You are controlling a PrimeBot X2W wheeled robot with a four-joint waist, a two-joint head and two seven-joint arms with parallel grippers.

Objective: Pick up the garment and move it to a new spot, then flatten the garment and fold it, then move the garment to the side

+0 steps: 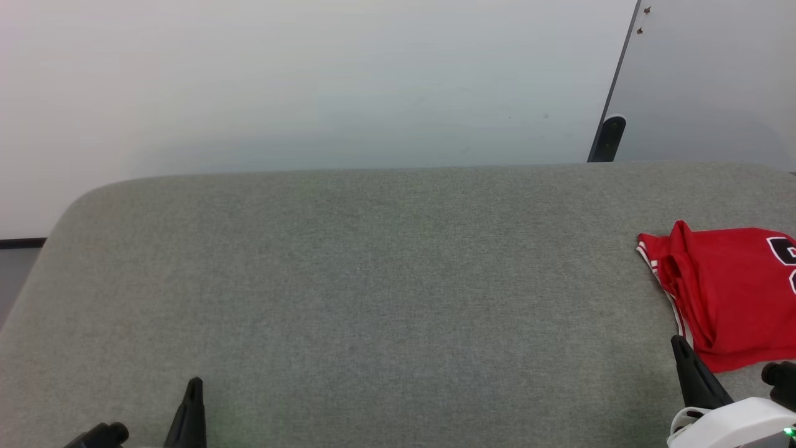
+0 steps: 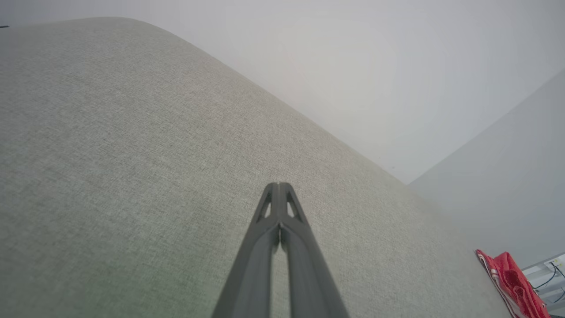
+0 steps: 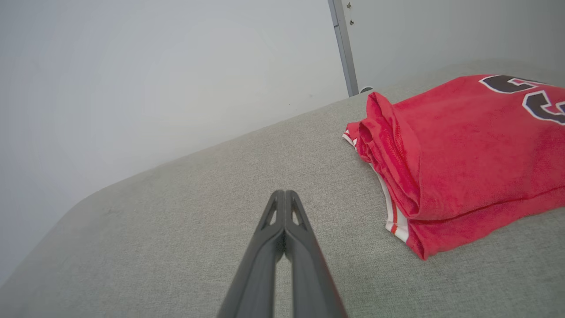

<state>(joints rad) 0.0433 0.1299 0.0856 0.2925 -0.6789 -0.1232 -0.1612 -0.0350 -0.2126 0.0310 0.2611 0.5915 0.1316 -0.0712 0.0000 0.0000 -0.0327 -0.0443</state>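
Grippers low at six o'clock: left gripper (image 2: pixel 279 185) and right gripper (image 3: pixel 284 192) both pinched tight, empty. Grey cushion (image 1: pixel 373 280) runs wide to its rounded far edge. Folded garment (image 1: pixel 727 292) at three o'clock; right wrist view shows its stacked layers.

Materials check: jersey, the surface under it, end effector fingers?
Jersey: red knit fabric, soft matte, slightly fuzzy; it folds in limp layers; probably synthetic, can't confirm. Surface: grey woven upholstery, visible weave, rounded padded-looking edge. Right end effector's fingers: dark matte, likely moulded plastic, with cut-out windows near the tips.
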